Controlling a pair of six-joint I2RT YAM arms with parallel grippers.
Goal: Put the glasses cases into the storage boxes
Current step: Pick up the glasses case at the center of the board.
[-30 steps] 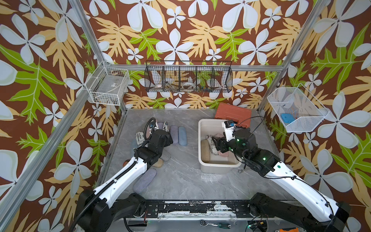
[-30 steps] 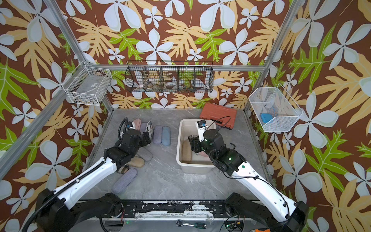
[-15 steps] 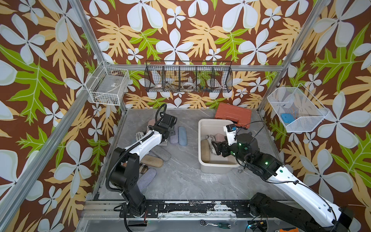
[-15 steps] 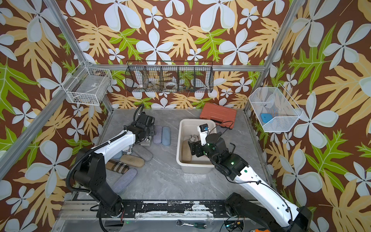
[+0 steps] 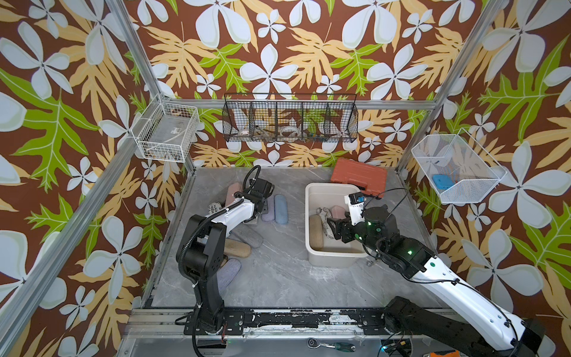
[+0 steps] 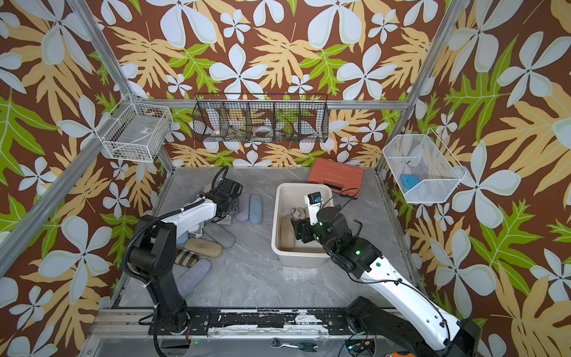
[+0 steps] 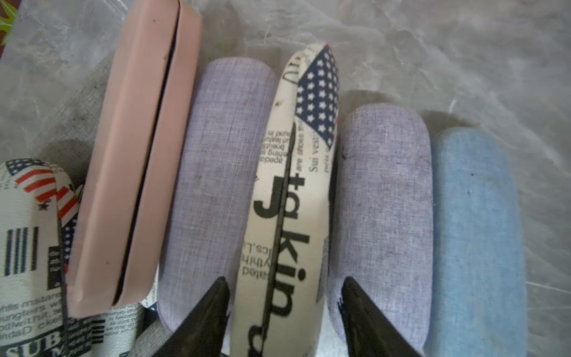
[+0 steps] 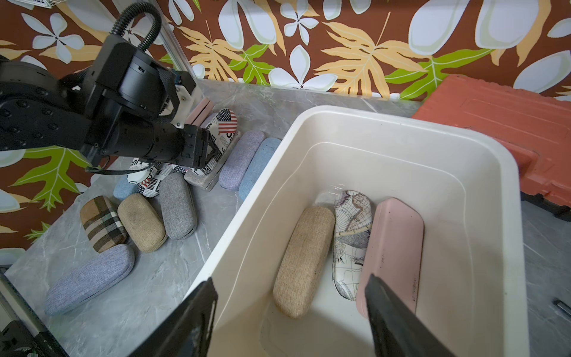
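Straddling newsprint case (image 7: 287,216) on marble (image 5: 284,278): left claw (image 7: 285,279), not gripping yet; right claw (image 8: 290,278) spread, empty.

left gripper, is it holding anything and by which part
The left gripper straddles the newspaper-print case that stands on edge, with a finger beside each broad side. The fingers do not pinch it yet.

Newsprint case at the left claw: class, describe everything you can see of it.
The newsprint case is cream, smooth-looking, printed with black lettering and a starred blue flag patch at its far end. It stands on edge, dark seam upward, flanked by two lavender cases. The left claw straddles its near end, narrow gaps showing.
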